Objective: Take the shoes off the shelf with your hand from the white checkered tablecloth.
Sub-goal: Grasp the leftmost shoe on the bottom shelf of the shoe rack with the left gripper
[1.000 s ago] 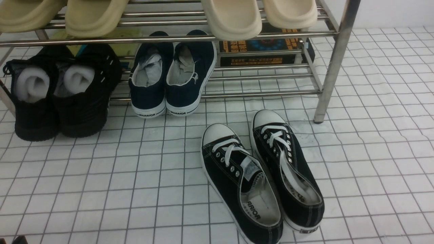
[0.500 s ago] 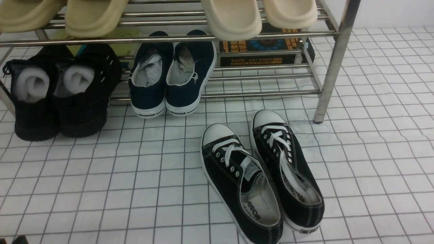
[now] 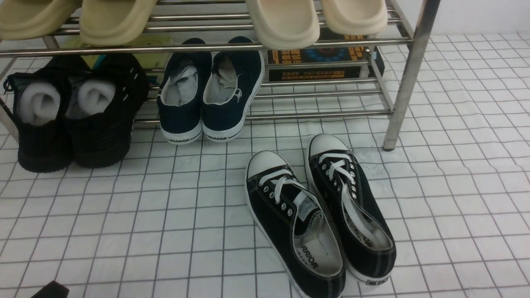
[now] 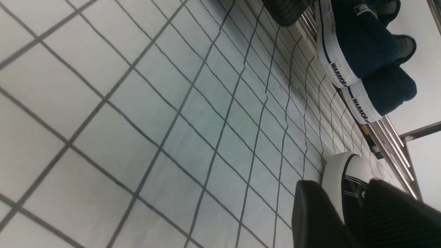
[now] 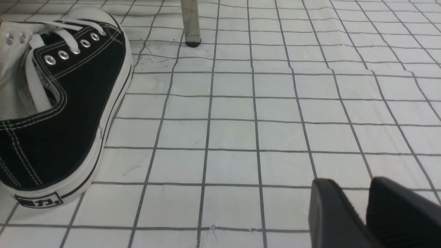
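Observation:
The shoes (image 3: pixel 70 120), an all-black knit pair stuffed with white paper, stand at the left end of the shelf (image 3: pixel 410 74), heels toward me on the white checkered tablecloth (image 3: pixel 455 186). One dark ribbed sole (image 4: pixel 286 13) shows in the left wrist view. My left gripper (image 4: pixel 341 187) hangs low over the cloth, open and holding nothing; a canvas shoe's white toe (image 4: pixel 337 175) shows beyond its gap. A dark piece of that arm (image 3: pixel 51 289) pokes in at the front view's bottom left. My right gripper (image 5: pixel 351 184) is open over bare cloth, apart from every shoe.
Navy white-soled low-tops (image 3: pixel 211 91) sit on the lower tier beside the black pair. Black canvas sneakers with white toes (image 3: pixel 319 211) lie on the cloth in front of the shelf. Beige slippers (image 3: pixel 281 20) fill the top tier. A dark box (image 3: pixel 319 62) stands behind. The shelf leg (image 5: pixel 191 24) rises nearby.
The dark piece of my left arm has pushed further into the front view's bottom left corner. No shoe has moved.

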{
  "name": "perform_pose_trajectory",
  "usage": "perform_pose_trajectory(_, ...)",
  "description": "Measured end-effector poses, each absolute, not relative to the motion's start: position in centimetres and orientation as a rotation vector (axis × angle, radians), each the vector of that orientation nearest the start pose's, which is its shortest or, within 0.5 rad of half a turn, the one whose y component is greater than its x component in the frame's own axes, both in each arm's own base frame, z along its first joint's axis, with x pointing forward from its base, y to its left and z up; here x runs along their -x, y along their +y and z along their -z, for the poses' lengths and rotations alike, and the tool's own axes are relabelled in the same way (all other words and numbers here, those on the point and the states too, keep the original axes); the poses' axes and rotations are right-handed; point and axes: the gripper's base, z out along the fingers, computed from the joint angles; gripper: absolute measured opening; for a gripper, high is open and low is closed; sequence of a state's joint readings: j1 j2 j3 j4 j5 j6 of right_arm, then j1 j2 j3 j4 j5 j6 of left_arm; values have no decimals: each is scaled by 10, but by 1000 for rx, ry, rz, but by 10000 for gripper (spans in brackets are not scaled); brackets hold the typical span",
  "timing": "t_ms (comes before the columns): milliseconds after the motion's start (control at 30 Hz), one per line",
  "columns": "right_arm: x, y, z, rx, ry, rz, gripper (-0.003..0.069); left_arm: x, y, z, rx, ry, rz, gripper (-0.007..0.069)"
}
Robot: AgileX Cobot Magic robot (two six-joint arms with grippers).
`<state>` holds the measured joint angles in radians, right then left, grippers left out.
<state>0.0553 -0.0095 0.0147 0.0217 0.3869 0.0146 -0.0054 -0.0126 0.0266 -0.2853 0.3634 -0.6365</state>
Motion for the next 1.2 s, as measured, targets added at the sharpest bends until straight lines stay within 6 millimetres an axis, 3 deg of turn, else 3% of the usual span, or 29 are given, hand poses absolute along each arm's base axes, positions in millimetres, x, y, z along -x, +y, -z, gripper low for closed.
perform_pose_trajectory(133, -52, 4, -174, 25, 1876, -70, 192, -50, -11, -185, 757, 1758, 737, 181)
perform_pose_trajectory(233, -52, 4, -174, 25, 1876, -70, 199, -39, -12, -236, 614, 1709, 694, 46)
perform_pose_trajectory(300, -52, 4, -174, 25, 1876, -70, 202, -35, -11, -265, 570, 1711, 652, 11)
perform_pose_trajectory(333, -52, 4, -174, 25, 1876, -70, 202, -36, -11, -264, 571, 1726, 644, 9)
perform_pose_trajectory(367, -52, 4, -174, 25, 1876, -70, 204, -38, -11, -281, 565, 1780, 603, 1)
perform_pose_trajectory(433, -52, 4, -174, 25, 1876, -70, 207, -52, -10, -291, 596, 1968, 528, 1)
perform_pose_trajectory(467, -52, 4, -174, 25, 1876, -70, 207, -54, -10, -293, 596, 1975, 523, 1)
perform_pose_trajectory(533, -52, 4, -174, 25, 1876, -70, 211, -80, -8, -298, 636, 2224, 413, 1)
perform_pose_trajectory(567, -52, 4, -174, 25, 1876, -70, 211, -82, -8, -297, 640, 2246, 402, 1)
perform_pose_trajectory(600, -52, 4, -174, 25, 1876, -70, 213, -105, -3, -300, 642, 2349, 291, 4)
perform_pose_trajectory(633, -52, 4, -174, 25, 1876, -70, 214, -116, -1, -299, 645, 2385, 235, 8)
perform_pose_trajectory(833, -52, 4, -174, 22, 1876, -72, 221, -200, 26, -320, 766, 2445, -195, 132)
perform_pose_trajectory(867, -52, 4, -174, 22, 1876, -72, 221, -202, 28, -321, 773, 2446, -224, 139)
perform_pose_trajectory(967, -52, 4, -174, 22, 1876, -72, 223, -244, 37, -343, 783, 2472, -405, 227)
perform_pose_trajectory(1167, -52, 4, -174, 23, 1876, -71, 226, -285, 46, -362, 812, 2475, -436, 223)
perform_pose_trajectory(1200, -52, 4, -174, 23, 1876, -71, 229, -294, 55, -366, 857, 2462, -410, 211)
